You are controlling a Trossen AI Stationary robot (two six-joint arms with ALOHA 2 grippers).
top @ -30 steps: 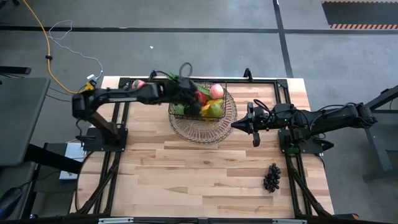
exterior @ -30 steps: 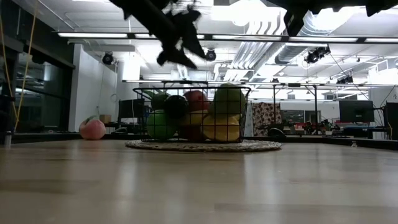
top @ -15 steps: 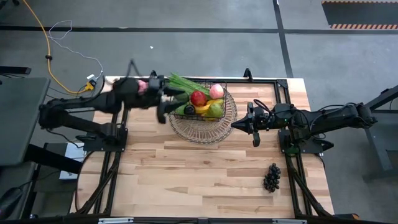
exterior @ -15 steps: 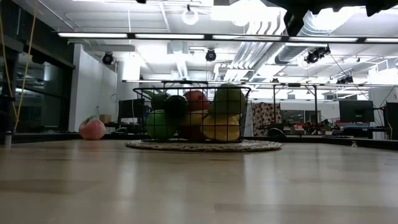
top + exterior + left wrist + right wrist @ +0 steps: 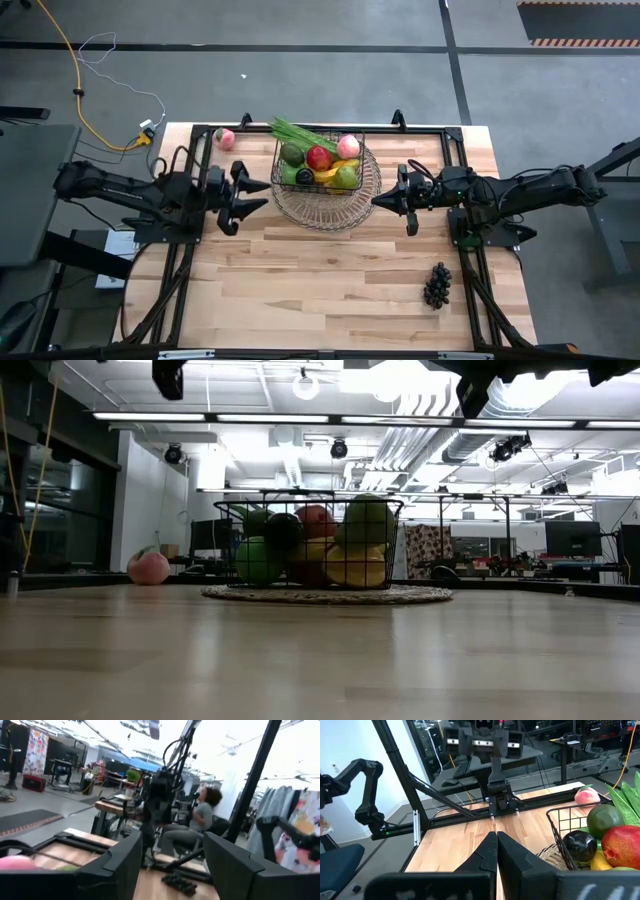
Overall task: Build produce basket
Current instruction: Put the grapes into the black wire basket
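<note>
On the wooden tabletop (image 5: 330, 270) the dark wire basket (image 5: 318, 165) sits full of fruit, so the left claw (image 5: 248, 194) hangs beside it, spread and empty, while the right claw (image 5: 383, 200) waits pressed together.

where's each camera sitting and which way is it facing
High view: overhead, straight down on the table, basket, both arms, left gripper, right gripper.
Low view: at tabletop height, level toward the basket; only arm parts at the top.
Left wrist view: on the left arm, facing across the table past its own open gripper.
Right wrist view: on the right arm, facing the left arm past its shut gripper.
Shared: the pink peach beside the basket shows in the high, low and right wrist views.
</note>
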